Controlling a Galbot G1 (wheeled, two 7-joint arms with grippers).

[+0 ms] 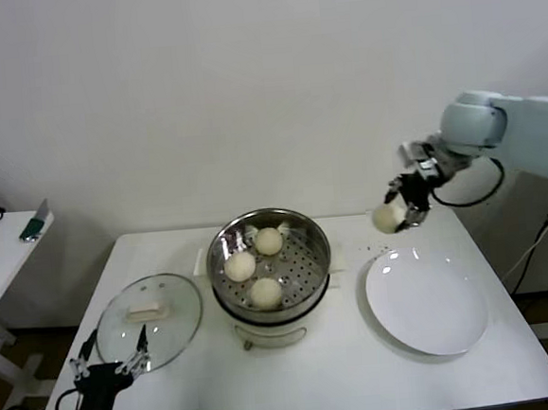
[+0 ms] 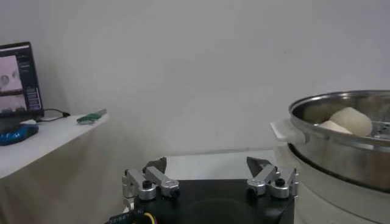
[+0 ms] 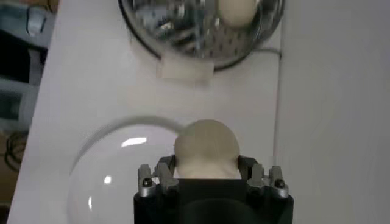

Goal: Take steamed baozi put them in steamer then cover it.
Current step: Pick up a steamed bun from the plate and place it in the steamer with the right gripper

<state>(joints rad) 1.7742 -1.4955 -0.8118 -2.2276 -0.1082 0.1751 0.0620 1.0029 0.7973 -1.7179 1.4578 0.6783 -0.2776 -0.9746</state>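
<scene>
Left pincer, head view (image 1: 111,368): nearest the camera, low at the near-left corner of the counter (image 1: 345,380), fingers spread apart and holding nothing; it sits just at the near edge of the cover.
Cover (image 1: 150,319): clear glass lid lying flat on the counter, left of the steamer and just beside it, its cream handle on top.
Steamer (image 1: 271,267): mid-counter, open, with three baozi (image 1: 240,266) resting on the perforated floor.
Plate (image 1: 428,300): white, bare, right of the steamer.
Right pincer (image 1: 399,206): raised above the far-right part of the counter, beyond the plate, clamped on the fourth baozi (image 1: 387,217).

Left wrist view: fingers (image 2: 150,180) stand well apart with nothing between them; the steamer's steel wall (image 2: 341,146) rises off to one side with two buns showing over the rim.

Right wrist view: fingers (image 3: 159,176) grip the bun (image 3: 206,146) on both sides; the plate (image 3: 103,176) lies directly beneath and the steamer basket (image 3: 201,30) beyond it.

Key relation: the steamer lies to the left of the held bun and lower, so the carry must run leftward over the bare counter. The free spot in the basket looks to be its right side. I judge the left arm nearer the cover for the closing step.
</scene>
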